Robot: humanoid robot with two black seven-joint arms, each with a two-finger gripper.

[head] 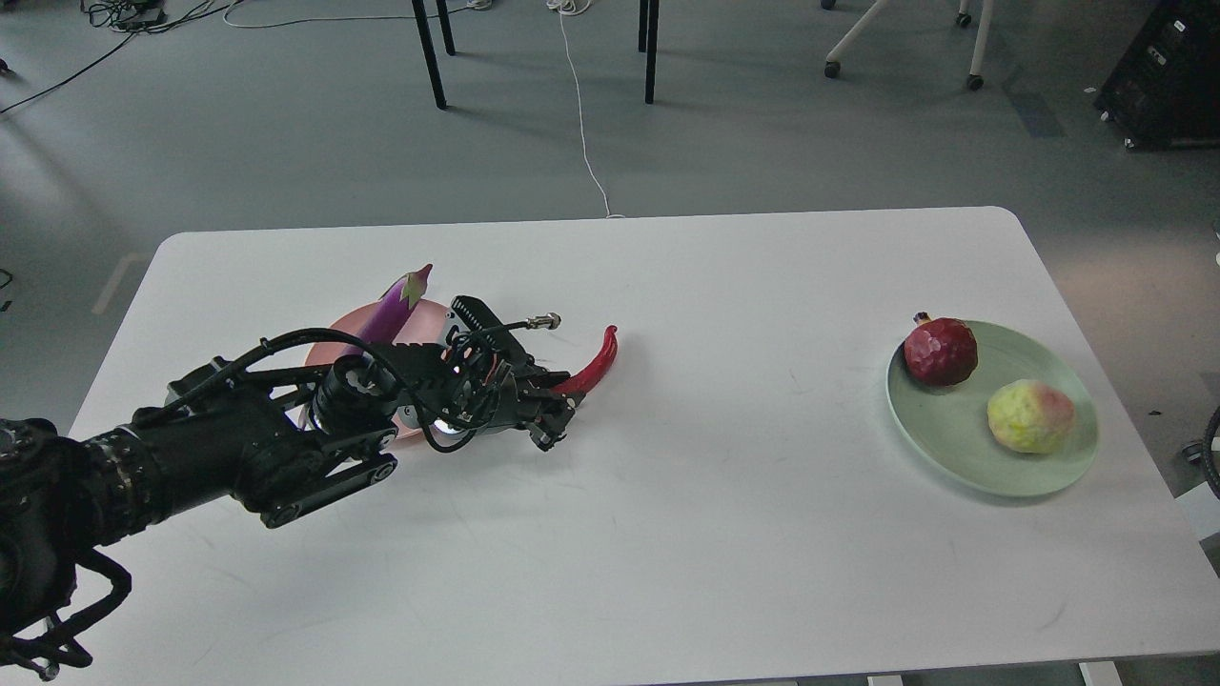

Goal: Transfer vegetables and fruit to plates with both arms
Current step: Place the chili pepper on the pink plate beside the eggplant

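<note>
My left gripper (555,410) is shut on the stem end of the red chili pepper (595,361), whose tip points up and away to the right. The purple eggplant (390,312) lies across the pale pink plate (424,322), mostly hidden behind my left arm. On the right, the mint green plate (982,448) holds the dark red pomegranate (941,352) and the yellow-green fruit with a pink blush (1030,416). My right arm is out of view.
The white table (667,534) has its rounded right edge just past the green plate. On the floor beyond stand black table legs (431,52), a white cable (583,114) and a black case (1168,71).
</note>
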